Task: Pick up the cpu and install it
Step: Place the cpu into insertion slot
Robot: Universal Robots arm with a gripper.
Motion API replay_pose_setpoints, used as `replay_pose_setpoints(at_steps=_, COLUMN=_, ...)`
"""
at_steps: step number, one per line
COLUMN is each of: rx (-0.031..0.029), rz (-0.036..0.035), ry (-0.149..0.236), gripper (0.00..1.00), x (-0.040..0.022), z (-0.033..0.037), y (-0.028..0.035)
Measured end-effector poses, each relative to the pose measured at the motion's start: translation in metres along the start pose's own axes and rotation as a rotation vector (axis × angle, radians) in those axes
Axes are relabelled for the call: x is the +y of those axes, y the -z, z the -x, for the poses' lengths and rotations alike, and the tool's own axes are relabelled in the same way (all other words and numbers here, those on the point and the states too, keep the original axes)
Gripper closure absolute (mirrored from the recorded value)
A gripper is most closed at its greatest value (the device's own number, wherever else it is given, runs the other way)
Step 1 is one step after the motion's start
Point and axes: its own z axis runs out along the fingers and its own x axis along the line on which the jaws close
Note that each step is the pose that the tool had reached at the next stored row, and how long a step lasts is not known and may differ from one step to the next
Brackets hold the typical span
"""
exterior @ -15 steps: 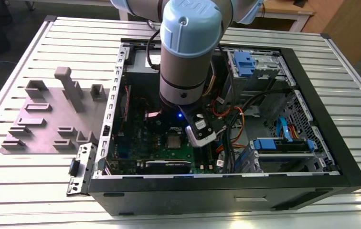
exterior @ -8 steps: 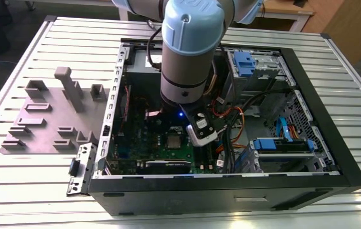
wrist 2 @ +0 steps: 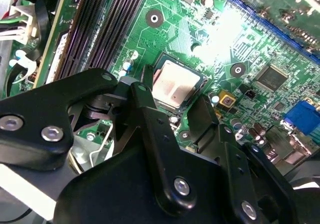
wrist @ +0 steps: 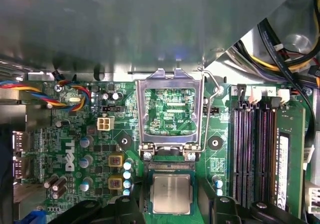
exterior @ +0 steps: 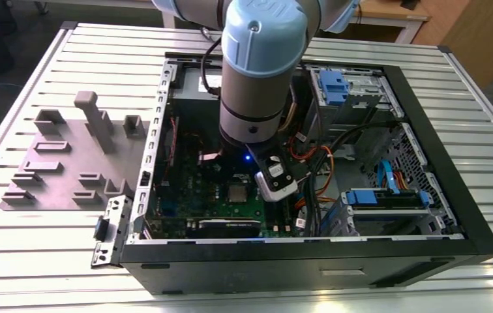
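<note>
I see the cpu point(wrist: 171, 194) lying flat in its socket on the green board point(wrist: 220, 159), just beside the flipped-up silver bracket frame point(wrist: 170, 83). My end effector point(wrist 2: 171, 101) hangs over it. Its fingers point(wrist: 223, 209) are spread, one on each side, holding nothing.

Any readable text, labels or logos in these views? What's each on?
Green circuit board, large white lettering in the first wrist view: a brand mark, left unquoted.
Board silkscreen seen through the open bracket frame: too small to read.
Memory module white sticker: too small to read.
cpu top: no marking readable.
Arm's blue cap, exterior view: raised logo, cut off by the picture edge.
</note>
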Motion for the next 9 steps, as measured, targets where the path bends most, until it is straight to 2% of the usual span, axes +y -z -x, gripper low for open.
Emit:
replay_pose_setpoints(at_steps=3, rx=0.0001, rz=-0.0050, ry=0.000, gripper=0.47, x=-0.0001, z=0.0000, y=-0.0007)
replay_pose_setpoints(at_steps=5, rx=0.0004, rz=-0.0064, ry=0.000, gripper=0.59, x=-0.0001, z=-0.0001, y=-0.0006)
replay_pose_setpoints(at_steps=9, rx=-0.0001, rz=-0.0055, ry=0.000, gripper=0.60, x=0.0000, z=0.0000, y=-0.0005)
